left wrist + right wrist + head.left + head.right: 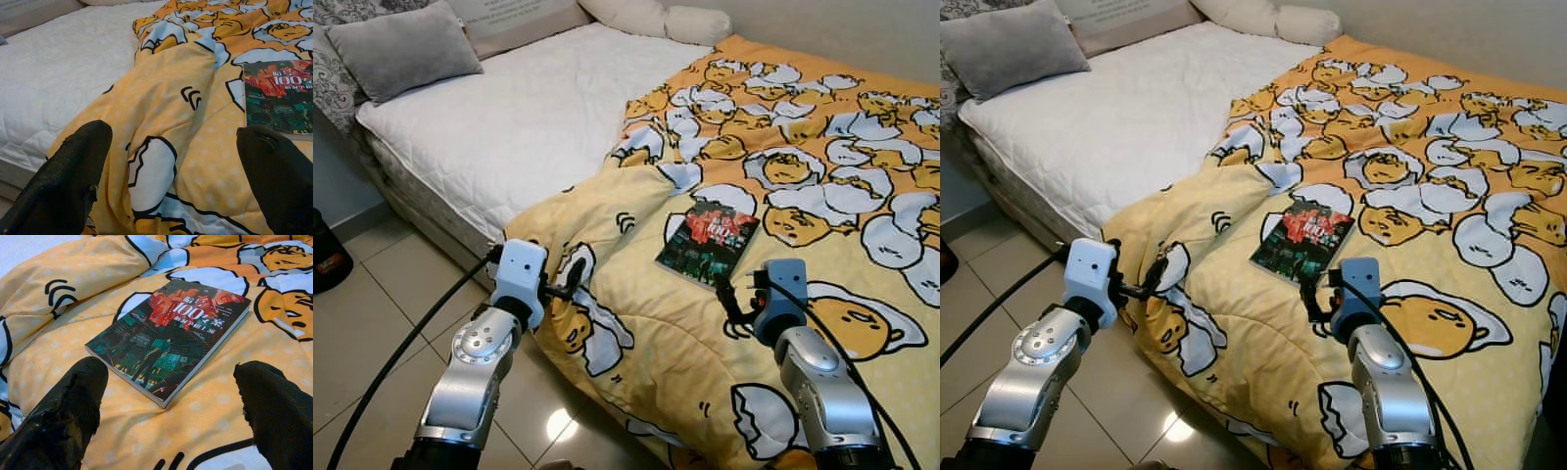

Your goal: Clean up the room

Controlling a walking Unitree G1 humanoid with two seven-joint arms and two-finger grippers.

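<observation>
A book [708, 239] with a dark cover, red and green artwork and white lettering lies flat and closed on a yellow duvet [822, 176] printed with egg-yolk cartoon figures, which covers the robot's right part of a bed [529, 117] and spills over the bed's near edge toward the tiled floor [382, 313]. The left part of the bed is bare white quilted mattress, with a grey pillow [403, 47] at its far left corner and pale pillows [656, 18] along the head of the bed. The right end effector [736, 297] hovers over the duvet just short of the book's near edge, its two black fingers [63, 416] spread wide apart and grasping nothing; in the right wrist view the book sits between and beyond the two fingertips, not touched by either. The left end effector [570, 281] is held at the hanging fold of the duvet near the bed's edge, to the left of the book and well apart from it; its fingers [68, 171] are likewise spread and empty, with rumpled duvet between them and a corner of the book visible past one fingertip. A black cable [401, 352] runs along the left arm down toward the floor, and a dark object [325, 253] stands on the tiles at the far left.
</observation>
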